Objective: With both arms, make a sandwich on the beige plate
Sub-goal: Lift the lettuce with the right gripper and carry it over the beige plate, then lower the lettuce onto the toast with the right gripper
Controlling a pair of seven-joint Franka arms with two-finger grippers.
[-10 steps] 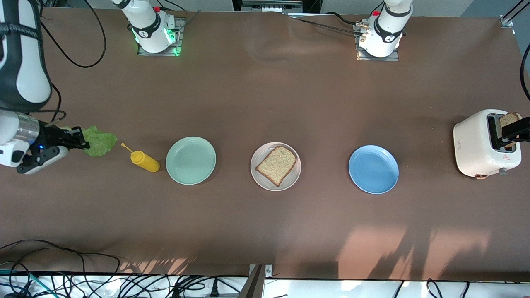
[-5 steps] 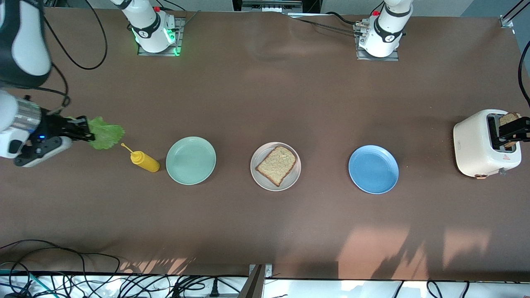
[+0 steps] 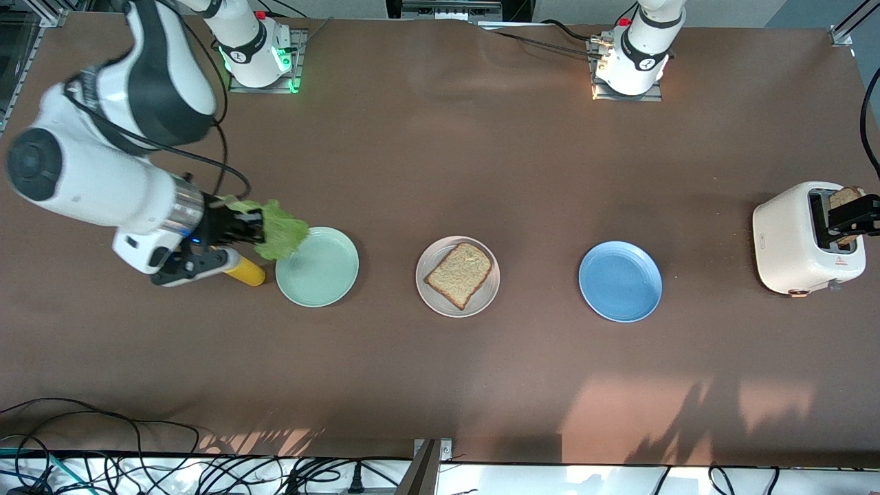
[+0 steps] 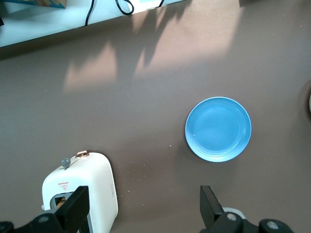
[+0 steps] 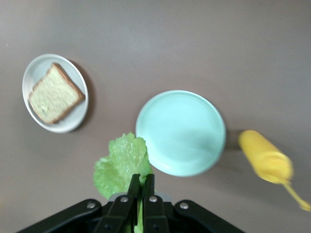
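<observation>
We see the right gripper point(image 3: 258, 229) up in the air over the rim of the mint green plate point(image 3: 323, 275), its jaws clamped on a ruffled lettuce leaf point(image 3: 280, 236) that hangs out from between them; in the right wrist view the leaf point(image 5: 122, 165) sits beside that plate point(image 5: 184, 128). Under the right arm's wrist we catch the yellow squeeze bottle point(image 3: 245, 273) lying on the desk point(image 3: 440, 158), just beside the mint green plate toward the right arm's end. In the middle of the row rests the beige plate point(image 3: 431, 292) with one slice of brown toast point(image 3: 459, 274) on it, uncovered. Next along, toward the left arm's end, is the blue plate point(image 3: 620, 280), bare. At that end stands the white toaster point(image 3: 790, 240), a second slice of toast point(image 3: 844, 198) poking from its slot, and we have the left gripper point(image 3: 852, 216) over it, jaws spread wide apart.
</observation>
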